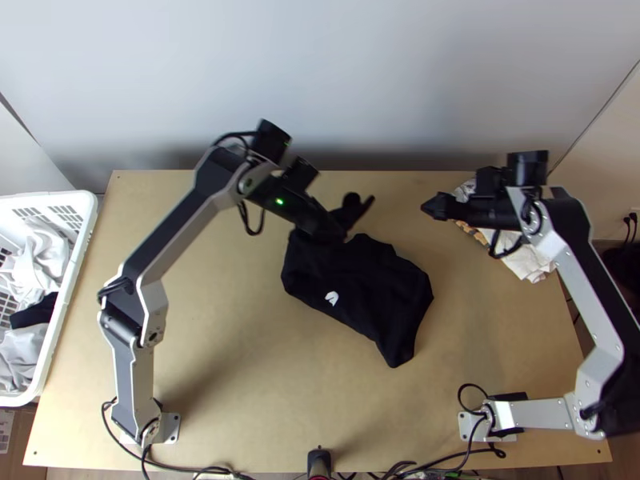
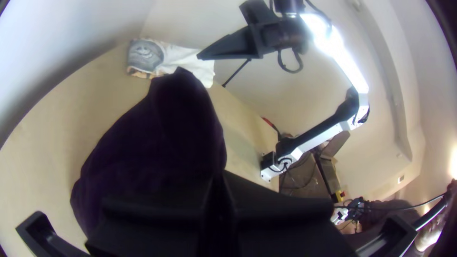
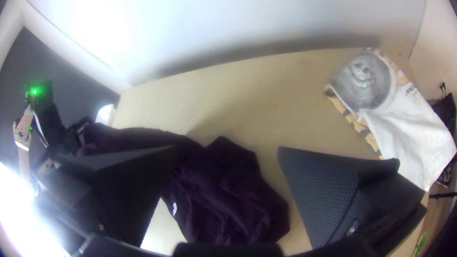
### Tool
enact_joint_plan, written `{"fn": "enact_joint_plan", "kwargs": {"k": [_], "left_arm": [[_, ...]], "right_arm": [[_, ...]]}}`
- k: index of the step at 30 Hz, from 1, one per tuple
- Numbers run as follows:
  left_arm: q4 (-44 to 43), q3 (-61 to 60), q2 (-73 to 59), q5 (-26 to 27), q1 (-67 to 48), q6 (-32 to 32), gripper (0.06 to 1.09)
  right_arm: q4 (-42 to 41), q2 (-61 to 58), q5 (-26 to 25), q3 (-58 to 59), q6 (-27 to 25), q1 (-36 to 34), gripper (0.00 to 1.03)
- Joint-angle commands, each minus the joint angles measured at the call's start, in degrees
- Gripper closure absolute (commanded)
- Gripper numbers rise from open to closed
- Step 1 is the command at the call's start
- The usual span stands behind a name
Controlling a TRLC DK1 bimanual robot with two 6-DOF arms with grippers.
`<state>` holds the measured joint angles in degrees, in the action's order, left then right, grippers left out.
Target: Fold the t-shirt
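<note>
Above the upper middle of the table in the top view, my left gripper (image 1: 338, 227) is shut on the upper left part of a black t-shirt (image 1: 360, 284). The shirt is bunched, hanging from that grip and spreading toward the lower right, with a small white mark on it. In the left wrist view the left gripper (image 2: 218, 177) has its fingers together over the dark cloth (image 2: 157, 133). My right gripper (image 1: 432, 207) is to the right of the shirt, apart from it. The right wrist view shows the right gripper (image 3: 226, 148) open, the shirt (image 3: 228, 190) visible beyond its parted fingers.
A white garment with a grey print (image 3: 404, 123) lies at the table's far right corner, partly under the right arm. At the left edge stands a white basket (image 1: 76, 264) of clothes. Bare wood (image 1: 264, 384) extends in front of the shirt.
</note>
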<state>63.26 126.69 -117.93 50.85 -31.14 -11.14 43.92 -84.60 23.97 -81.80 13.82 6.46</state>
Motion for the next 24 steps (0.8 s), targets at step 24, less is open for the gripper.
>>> {"fn": "enact_joint_plan", "kwargs": {"k": [24], "left_arm": [[-13.34, 0.66, -20.41, -1.19, -17.38, 0.85, 1.05]], "right_arm": [[0.46, 16.66, -2.96, 10.61, 1.91, -7.07, 0.05]]}}
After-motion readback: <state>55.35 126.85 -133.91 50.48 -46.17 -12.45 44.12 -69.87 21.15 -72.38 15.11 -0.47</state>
